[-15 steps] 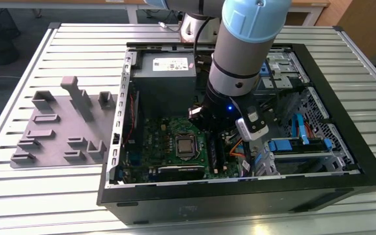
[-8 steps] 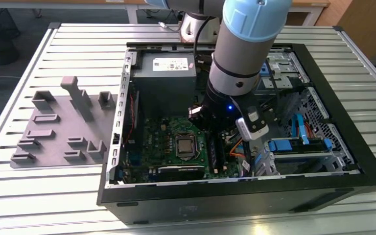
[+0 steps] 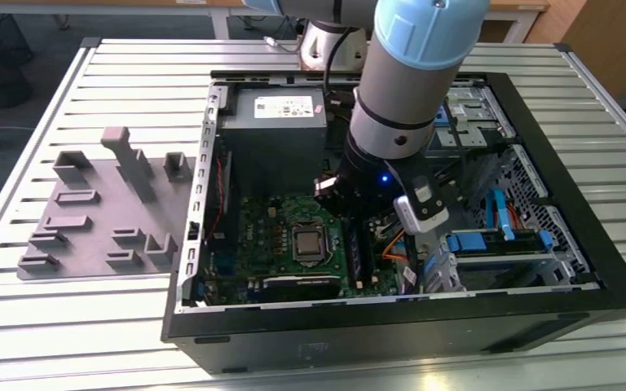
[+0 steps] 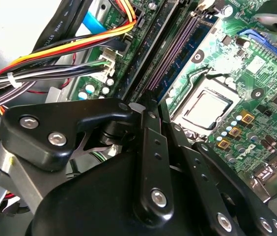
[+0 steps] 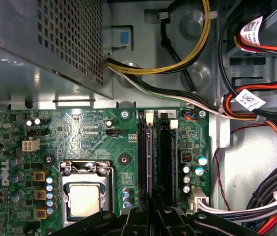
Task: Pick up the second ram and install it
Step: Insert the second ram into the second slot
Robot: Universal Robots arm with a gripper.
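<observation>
Gripper: the gripper [image 3: 371,218] hangs low inside the open computer case [image 3: 400,326], right over the memory slot rails [image 3: 359,252]. In both wrist views its black linkage [image 4: 151,105] [image 5: 151,212] crowds the foreground and points at those rails. It is nearly shut, but we cannot tell whether it has hold of anything.

Second ram: we cannot pick it out with certainty. In the second wrist view a narrow blue strip runs along the slot rails [image 4: 173,54], but we cannot tell whether that is the stick.

Slot rails: long, dark and side by side [image 5: 146,157], they sit on the green motherboard [image 5: 79,132] between the processor socket [image 5: 84,199] and the edge where the cables [image 5: 256,103] run.

Motherboard: it lies flat on the case floor [image 3: 280,236], with the socket [image 3: 310,242] just beside the rails.

Power supply: a grey box [image 3: 275,122] in the far corner of the case, on the exterior view's left of the arm.

Cables: a yellow, orange, red and black bundle [image 4: 79,42] passes near the rails.

Table: a slatted metal table [image 3: 128,65] carries the case. A grey moulded fixture [image 3: 107,220] rests near the table edge on the exterior view's left, apart from the case.
</observation>
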